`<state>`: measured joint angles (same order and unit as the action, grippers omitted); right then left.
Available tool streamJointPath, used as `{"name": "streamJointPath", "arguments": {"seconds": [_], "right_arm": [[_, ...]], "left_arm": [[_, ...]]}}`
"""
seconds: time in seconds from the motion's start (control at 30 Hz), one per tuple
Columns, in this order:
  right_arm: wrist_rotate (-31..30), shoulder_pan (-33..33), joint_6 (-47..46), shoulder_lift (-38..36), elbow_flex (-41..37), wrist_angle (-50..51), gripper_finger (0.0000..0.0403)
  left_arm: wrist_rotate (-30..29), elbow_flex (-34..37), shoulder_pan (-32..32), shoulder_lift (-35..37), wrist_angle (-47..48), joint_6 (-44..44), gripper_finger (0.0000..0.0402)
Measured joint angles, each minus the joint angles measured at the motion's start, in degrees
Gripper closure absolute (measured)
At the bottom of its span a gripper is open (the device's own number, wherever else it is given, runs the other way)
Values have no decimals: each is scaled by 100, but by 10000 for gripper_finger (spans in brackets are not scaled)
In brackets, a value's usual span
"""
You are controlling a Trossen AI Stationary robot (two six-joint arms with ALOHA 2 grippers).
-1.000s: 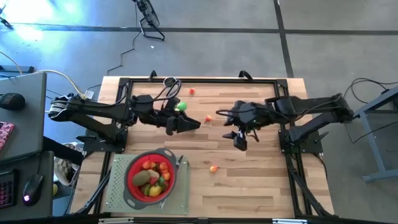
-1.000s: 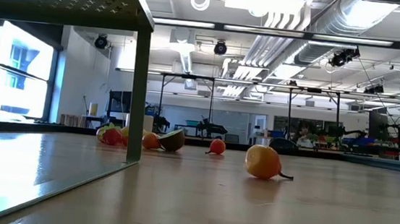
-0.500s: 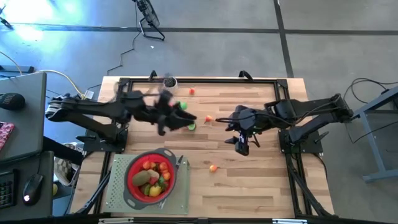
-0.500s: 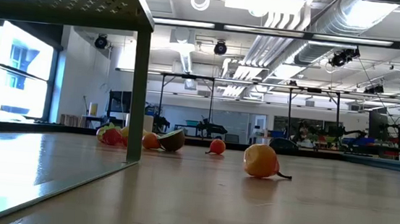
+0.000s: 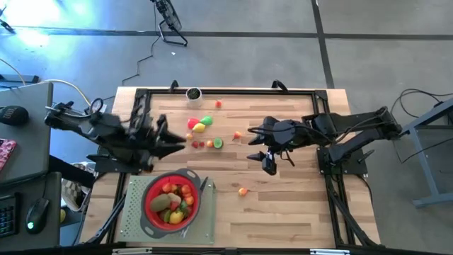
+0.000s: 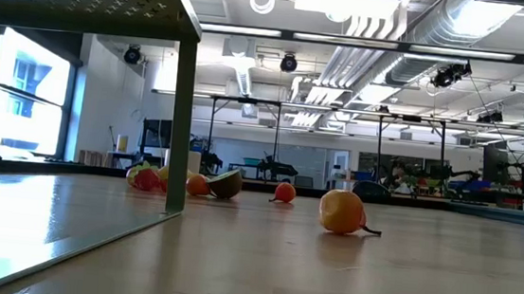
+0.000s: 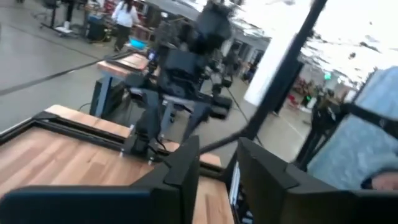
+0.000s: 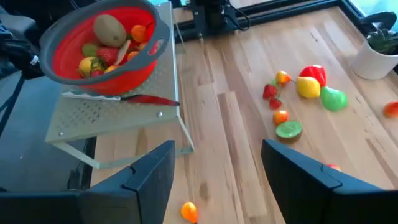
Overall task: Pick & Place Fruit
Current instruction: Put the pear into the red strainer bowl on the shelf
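Lying on table [image 5: 297, 205]: eleven loose fruit [image 5: 200, 125]; one red strainer [image 5: 171, 203]. Right fingers [image 8: 305, 180] wide, empty; left fingers [image 7: 183, 168] narrow, empty.

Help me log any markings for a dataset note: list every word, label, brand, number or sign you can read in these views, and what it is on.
None can be read: no legible text shows on the red strainer, the fruit, the perforated stand or the table.
Left gripper and right gripper: no markings visible.
Room behind in the low view: any signs are too small to read.
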<state>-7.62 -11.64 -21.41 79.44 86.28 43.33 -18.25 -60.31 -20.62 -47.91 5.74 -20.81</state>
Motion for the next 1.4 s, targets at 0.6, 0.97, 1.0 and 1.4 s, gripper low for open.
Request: {"name": "streamJointPath", "arguments": {"seconds": [0.6,0.97,1.0,1.4], "right_arm": [[630,-201,-433,1553,-4,-195,172],[804,-339,-239,2461,-4,396,183],[889,-339,-206,2530,-4,392,187],[1207,-654,568,3320,-2,272,207]], "left_arm": [[-1188,798,-1923,1518,-72,709,371],[-1219,800,-2107,1697,50,1003,372],[-1219,800,-2107,1699,48,1034,372],[-1255,800,-2105,1699,46,1019,372]]}}
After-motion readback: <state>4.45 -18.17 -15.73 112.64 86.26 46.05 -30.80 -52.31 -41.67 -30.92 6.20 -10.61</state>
